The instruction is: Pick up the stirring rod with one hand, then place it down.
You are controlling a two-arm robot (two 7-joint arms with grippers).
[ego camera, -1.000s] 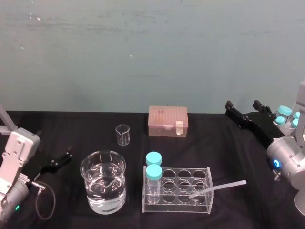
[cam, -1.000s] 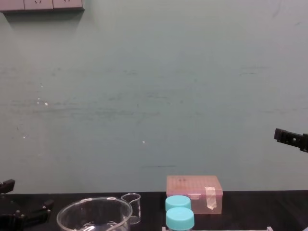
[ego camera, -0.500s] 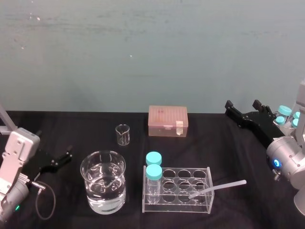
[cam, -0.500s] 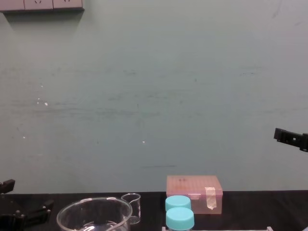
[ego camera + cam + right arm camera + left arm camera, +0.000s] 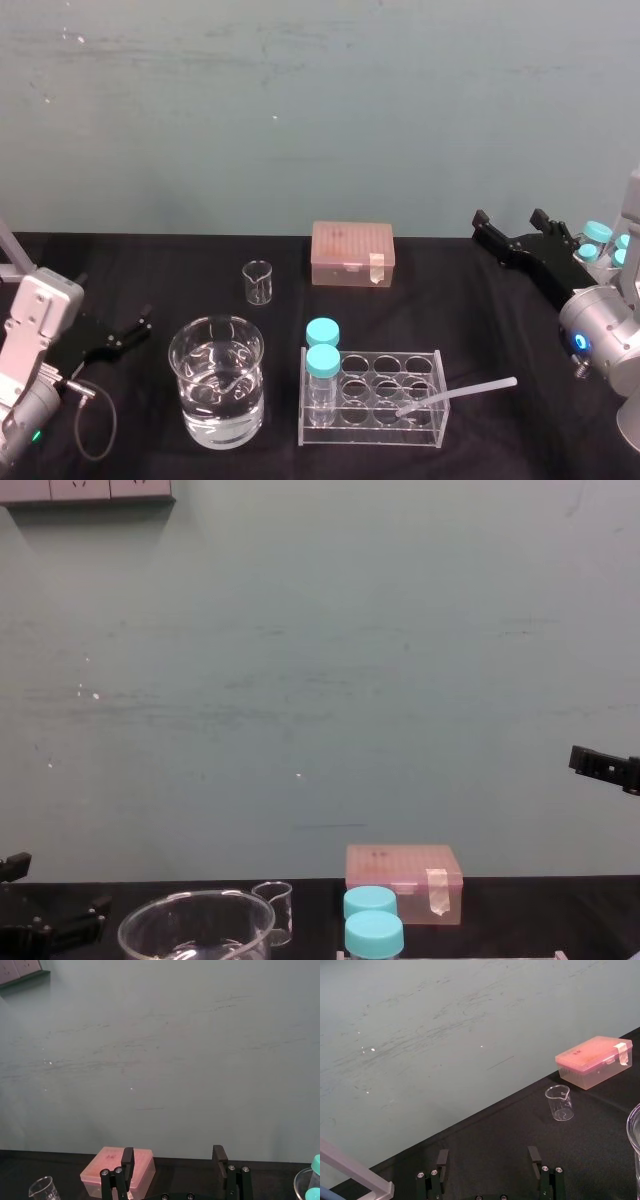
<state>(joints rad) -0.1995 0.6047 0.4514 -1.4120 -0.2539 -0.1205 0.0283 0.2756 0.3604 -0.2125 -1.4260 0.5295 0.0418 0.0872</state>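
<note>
The stirring rod (image 5: pixel 462 393), thin and whitish, lies slanted with one end in a well of the clear tube rack (image 5: pixel 368 435) and the other end poking out past the rack's right side. My right gripper (image 5: pixel 510 226) hovers at the back right, well above and behind the rod, open with nothing between its fingers (image 5: pixel 219 1156); one of its tips reaches into the chest view (image 5: pixel 603 767). At the left edge of the table my left gripper (image 5: pixel 128 334) rests low and open, its fingers (image 5: pixel 534 1155) wide apart and empty.
A large beaker of water (image 5: pixel 217 395) stands left of the rack, and a small empty beaker (image 5: pixel 258 281) sits behind it. A pink lidded box (image 5: pixel 351 253) is at the back centre. Two blue-capped bottles (image 5: pixel 322 358) stand in the rack's left wells; more bottles (image 5: pixel 598 238) sit far right.
</note>
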